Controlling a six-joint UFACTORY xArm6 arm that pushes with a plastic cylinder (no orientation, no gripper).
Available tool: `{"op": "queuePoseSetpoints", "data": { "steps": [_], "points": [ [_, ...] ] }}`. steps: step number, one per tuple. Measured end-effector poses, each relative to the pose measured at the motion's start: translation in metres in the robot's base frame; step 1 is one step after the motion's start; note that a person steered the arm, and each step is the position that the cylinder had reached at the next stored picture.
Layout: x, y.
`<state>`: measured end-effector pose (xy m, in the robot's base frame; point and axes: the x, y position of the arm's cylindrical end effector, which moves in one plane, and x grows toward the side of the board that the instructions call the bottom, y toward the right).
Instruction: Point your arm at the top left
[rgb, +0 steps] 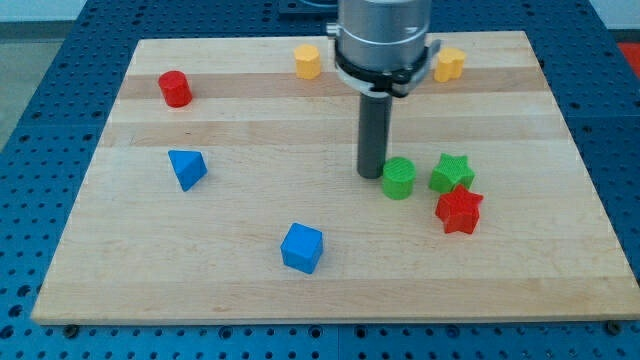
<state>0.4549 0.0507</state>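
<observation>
Touching board, my tip (372, 176) beside green cylinder (399, 179)

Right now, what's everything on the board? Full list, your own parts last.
red cylinder: 1, red, upper left of the board
yellow block: 1, yellow, top edge, just left of the arm; exact shape unclear
yellow heart-like block: 1, yellow, top edge, right of the arm
blue triangle: 1, blue, left side, mid height
blue cube: 1, blue, lower centre
green cylinder: 1, green, right of centre
green star: 1, green, just right of the green cylinder
red star: 1, red, just below the green star
wooden board: 1, light wood, on a blue perforated table
my tip: 1, dark rod end, immediately left of the green cylinder; contact unclear
</observation>
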Motion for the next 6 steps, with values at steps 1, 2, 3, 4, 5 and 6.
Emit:
{"op": "queuePoseSetpoints", "data": {
  "steps": [1, 2, 3, 4, 5, 6],
  "points": [
    [-0.010, -0.005],
    [-0.079, -0.073],
    [-0.125, -0.143],
    [-0.148, -0.198],
    [-0.169, -0.214],
    [-0.182, -0.226]
  ]
}}
